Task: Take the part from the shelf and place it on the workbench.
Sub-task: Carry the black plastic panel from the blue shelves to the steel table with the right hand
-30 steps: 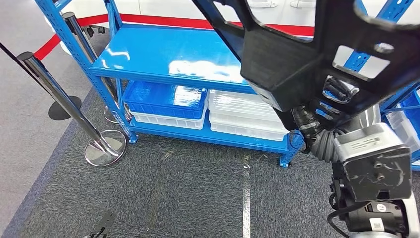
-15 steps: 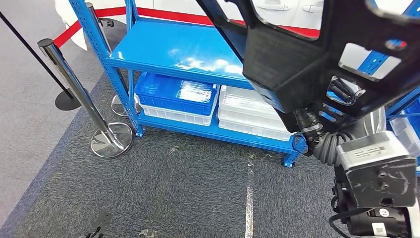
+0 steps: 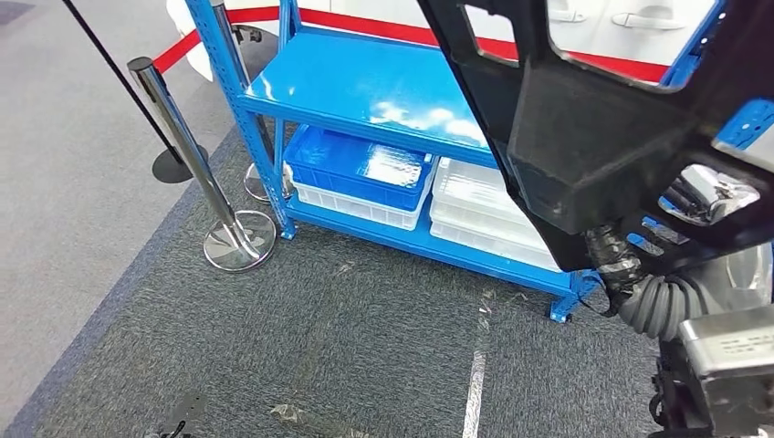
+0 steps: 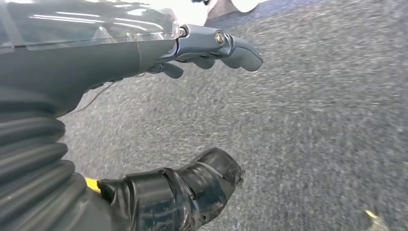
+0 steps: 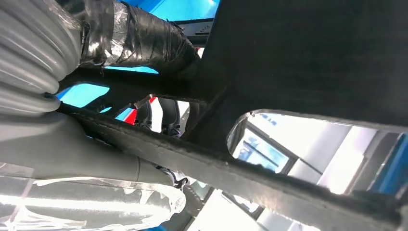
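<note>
Head view: right hand [image 3: 630,265] gripped the big black part [image 3: 602,137], held up clear of the blue shelf [image 3: 365,87], bins [image 3: 360,173] on its bottom level, left wrist view: left hand [image 4: 159,120] empty, fingers [image 4: 226,45] apart over carpet, right wrist view: part [image 5: 298,62] clamped close against the hand [image 5: 139,38].

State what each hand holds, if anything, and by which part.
The right hand grips the black part by a bar of its lower frame. The left hand holds nothing, hanging over the carpet.
</note>
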Tool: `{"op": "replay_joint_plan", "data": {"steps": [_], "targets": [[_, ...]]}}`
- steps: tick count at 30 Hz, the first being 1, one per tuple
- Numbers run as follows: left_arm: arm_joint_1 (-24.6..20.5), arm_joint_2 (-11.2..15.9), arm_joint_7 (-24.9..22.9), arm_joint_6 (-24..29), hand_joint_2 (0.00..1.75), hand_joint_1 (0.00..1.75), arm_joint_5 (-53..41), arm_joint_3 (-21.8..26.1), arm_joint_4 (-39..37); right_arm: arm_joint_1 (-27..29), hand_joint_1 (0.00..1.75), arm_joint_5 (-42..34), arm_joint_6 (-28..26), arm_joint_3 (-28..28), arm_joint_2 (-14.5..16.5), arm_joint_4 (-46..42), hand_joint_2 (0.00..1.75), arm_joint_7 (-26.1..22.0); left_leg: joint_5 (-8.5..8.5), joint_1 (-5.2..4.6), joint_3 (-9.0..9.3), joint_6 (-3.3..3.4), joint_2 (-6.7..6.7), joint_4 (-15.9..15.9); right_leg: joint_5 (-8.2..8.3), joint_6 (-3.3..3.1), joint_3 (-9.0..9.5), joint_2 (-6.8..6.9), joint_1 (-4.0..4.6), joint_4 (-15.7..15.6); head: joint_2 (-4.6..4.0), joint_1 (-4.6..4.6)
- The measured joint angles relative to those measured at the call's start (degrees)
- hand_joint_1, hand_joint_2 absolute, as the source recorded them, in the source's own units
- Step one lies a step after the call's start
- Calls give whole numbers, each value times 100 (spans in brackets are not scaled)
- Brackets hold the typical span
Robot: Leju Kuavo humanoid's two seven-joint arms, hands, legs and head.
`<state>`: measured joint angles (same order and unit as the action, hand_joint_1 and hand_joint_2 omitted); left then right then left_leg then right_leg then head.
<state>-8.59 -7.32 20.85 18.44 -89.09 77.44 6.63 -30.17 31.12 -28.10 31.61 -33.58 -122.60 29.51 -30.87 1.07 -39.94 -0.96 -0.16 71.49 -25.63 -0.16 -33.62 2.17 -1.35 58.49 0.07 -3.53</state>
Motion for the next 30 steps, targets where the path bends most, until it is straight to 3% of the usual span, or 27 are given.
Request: {"op": "replay_joint_plan", "data": {"steps": [2,3,5,7,9,11,13,14,16,18,19,20,22,24,26,28,29,30], "targets": [[-11,4,-47,34,175,0,2,6,-1,160,175,89,30,-127,-121,-147,175,0,325,-8,350,-10,185,-698,-38,57,0,96,2,44,0,-16],[-23,8,-77,53,175,0,19,14,-1,312,175,110,31,-232,-216,-260,175,0,396,-24,474,14,280,-958,-58,91,-3,151,23,69,0,-29],[-30,11,-138,95,175,0,89,54,-1,707,175,67,4,-524,-413,-487,175,0,383,-61,535,92,364,-1130,-76,148,0,265,71,85,0,-51],[-2,10,-213,127,175,0,137,115,-1,1057,175,-45,-69,-881,-540,-641,175,0,400,-57,518,188,257,-1153,-105,201,16,321,63,89,0,-49],[17,3,-285,138,175,0,143,151,-2,1340,175,-145,-172,-1179,-620,-734,175,0,432,-48,524,268,157,-1180,-307,243,-69,137,37,321,0,-41],[8,-2,-331,142,175,0,134,162,-3,1598,175,-213,-248,-1387,-696,-778,175,0,451,-53,515,323,56,-1185,-680,245,-358,-117,42,974,0,-21],[-2,-5,-364,143,175,0,114,183,-3,1877,175,-260,-279,-1620,-752,-785,175,0,465,-77,499,356,-70,-1184,-891,221,-654,-200,63,1600,0,-9],[-3,-8,-374,143,175,0,101,192,-3,2025,175,-279,-285,-1760,-778,-787,175,0,471,-91,495,366,-143,-1182,-841,197,-680,-215,71,1649,0,-8],[-1,-16,-363,147,175,0,77,205,-3,2267,175,-324,-284,-2041,-829,-791,175,0,478,-111,498,372,-288,-1176,-484,125,-410,-286,88,1110,0,-5],[-6,-32,-303,159,175,0,72,225,-4,2426,175,-368,-283,-2264,-874,-793,175,0,488,-124,484,357,-415,-1159,-225,66,-58,-511,96,396,0,-6],[-11,-39,-263,167,175,0,73,237,-4,2488,175,-389,-283,-2352,-896,-793,175,0,500,-124,464,338,-466,-1153,-181,59,38,-585,99,197,0,-4],[-13,-44,-220,175,175,0,73,250,-5,2545,175,-406,-282,-2430,-913,-793,175,0,516,-119,441,312,-521,-1153,-189,61,69,-615,108,124,0,-4],[-10,-48,-147,185,175,0,74,273,-6,2637,175,-430,-281,-2554,-933,-793,175,0,542,-114,408,253,-610,-1161,-157,53,87,-496,97,82,0,3],[-5,-64,-83,190,175,0,73,283,-13,2706,175,-439,-279,-2660,-940,-793,175,0,411,-140,333,185,-454,-1007,-123,13,114,-370,62,26,0,-19],[-12,-77,-39,193,175,0,72,285,-18,2764,175,-445,-277,-2767,-946,-793,175,0,55,-140,91,108,-153,-431,-109,-16,123,-234,51,7,0,-52],[-18,-75,-22,195,175,0,72,287,-19,2810,175,-446,-277,-2846,-946,-793,175,0,-215,-105,-181,52,-32,213,-118,-27,108,-93,55,29,0,-64],[-16,-76,-16,195,175,0,70,287,-20,2835,175,-447,-277,-2872,-946,-793,175,0,-199,-89,-205,37,-18,297,-127,-27,101,-25,53,43,0,-65],[-16,-76,-12,195,175,0,67,289,-20,2861,175,-450,-278,-2893,-946,-793,175,0,-87,-77,-127,29,-4,172,-139,-22,98,41,51,58,0,-66]]}}
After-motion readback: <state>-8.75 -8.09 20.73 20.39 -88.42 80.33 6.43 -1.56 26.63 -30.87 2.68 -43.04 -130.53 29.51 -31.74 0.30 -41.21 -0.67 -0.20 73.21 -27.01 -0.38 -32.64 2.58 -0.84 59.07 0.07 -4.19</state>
